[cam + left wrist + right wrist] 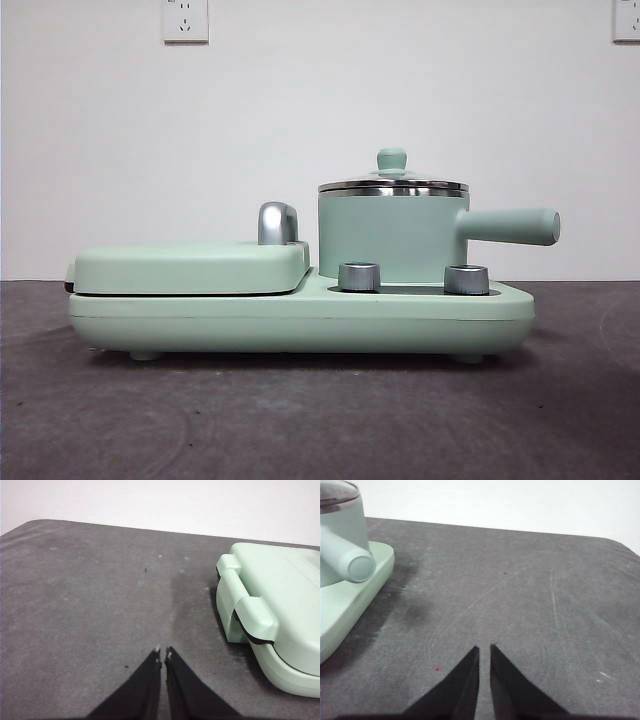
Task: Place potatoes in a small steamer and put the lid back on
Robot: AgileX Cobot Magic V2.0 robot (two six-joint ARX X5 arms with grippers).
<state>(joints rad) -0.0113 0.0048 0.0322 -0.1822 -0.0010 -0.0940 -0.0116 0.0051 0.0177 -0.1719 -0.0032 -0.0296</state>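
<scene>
The steamer (392, 238) is sitting right of centre in the front view on a mint-green cooker base (300, 320), with the lid (393, 184) resting on its rim and its handle (512, 226) pointing toward the right edge. The griddle cover (190, 268) is lying closed at centre left. Both arms are waiting over bare table (320, 420): the left gripper (163, 652) is hanging near the griddle's hinge end with its jaws pressed almost together, and the right gripper (484, 649) is hanging near the handle tip with only a narrow slit between its jaws.

No potato is showing in any view, so the task's starting point is unclear. The lid's knob (391, 158) is small and smooth; a shallow pinch could let it slip, and a careless approach could knock the handle and turn the pot. The pot's inside is hidden, and both wrist views are cropping the appliance.
</scene>
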